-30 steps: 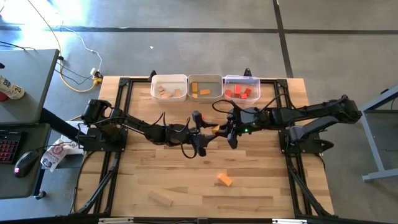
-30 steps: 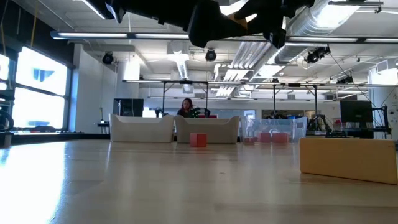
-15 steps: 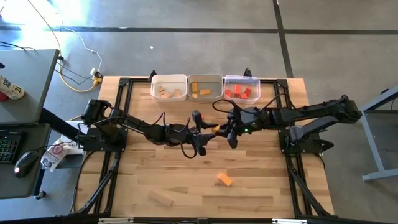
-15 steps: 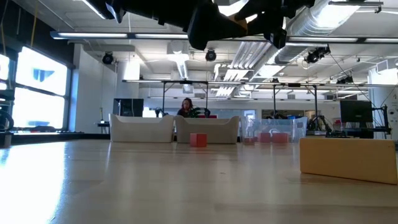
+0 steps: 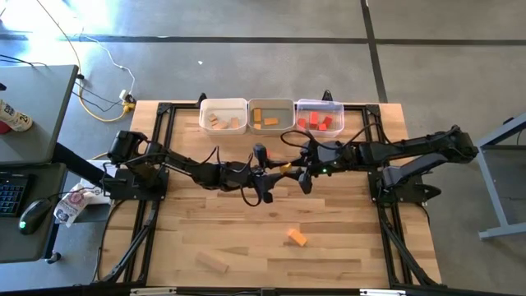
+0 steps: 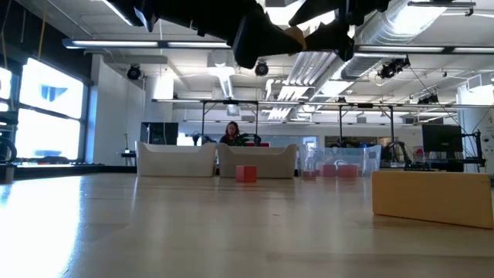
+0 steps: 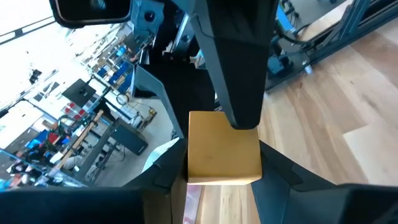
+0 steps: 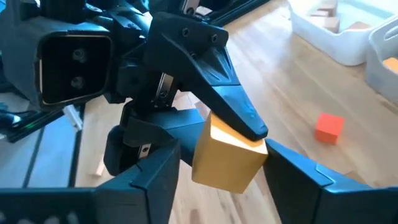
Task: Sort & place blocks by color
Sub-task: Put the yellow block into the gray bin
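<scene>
At mid-surface, the left pincer pinches a small orange wooden cube above the wooden surface; the right pincer, fingers spread, flanks it. Three plastic bins hold light-wood blocks, orange blocks and red blocks.

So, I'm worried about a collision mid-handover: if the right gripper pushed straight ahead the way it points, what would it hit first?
Most likely the orange block between its fingers, then the left gripper clamped on that block directly beyond it.
</scene>
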You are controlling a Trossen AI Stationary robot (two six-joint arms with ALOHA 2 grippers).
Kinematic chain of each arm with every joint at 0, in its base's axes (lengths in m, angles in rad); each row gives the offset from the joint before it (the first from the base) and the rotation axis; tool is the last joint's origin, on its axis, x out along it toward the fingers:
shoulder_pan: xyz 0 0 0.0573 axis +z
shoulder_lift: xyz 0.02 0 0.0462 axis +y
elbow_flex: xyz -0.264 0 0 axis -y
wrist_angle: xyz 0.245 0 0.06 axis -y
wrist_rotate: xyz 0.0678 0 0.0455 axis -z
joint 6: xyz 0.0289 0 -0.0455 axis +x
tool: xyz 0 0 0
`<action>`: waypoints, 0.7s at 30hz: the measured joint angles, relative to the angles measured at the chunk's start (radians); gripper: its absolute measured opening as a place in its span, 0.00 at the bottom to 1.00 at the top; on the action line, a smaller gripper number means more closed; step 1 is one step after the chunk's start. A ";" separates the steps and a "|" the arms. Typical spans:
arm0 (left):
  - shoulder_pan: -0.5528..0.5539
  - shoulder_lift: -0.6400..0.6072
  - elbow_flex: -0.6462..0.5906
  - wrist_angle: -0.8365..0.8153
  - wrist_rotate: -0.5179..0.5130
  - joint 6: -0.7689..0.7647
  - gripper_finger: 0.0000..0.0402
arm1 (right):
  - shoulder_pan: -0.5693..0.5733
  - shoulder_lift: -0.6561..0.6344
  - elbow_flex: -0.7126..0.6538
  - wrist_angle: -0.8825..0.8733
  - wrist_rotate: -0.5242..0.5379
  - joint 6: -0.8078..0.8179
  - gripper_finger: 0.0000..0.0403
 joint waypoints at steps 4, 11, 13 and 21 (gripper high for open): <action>0.011 0.000 0.000 -0.006 -0.002 0.000 0.28 | -0.001 0.000 0.000 -0.001 0.006 -0.023 0.55; 0.035 0.000 0.000 -0.042 -0.100 0.046 0.27 | -0.008 0.000 0.000 -0.020 0.074 -0.032 0.55; 0.059 0.000 0.000 -0.075 -0.123 0.045 0.27 | -0.019 0.000 0.001 -0.027 0.074 -0.045 0.56; 0.199 0.000 0.000 -0.212 -0.123 -0.031 0.27 | -0.081 0.000 0.001 -0.052 0.089 -0.101 0.56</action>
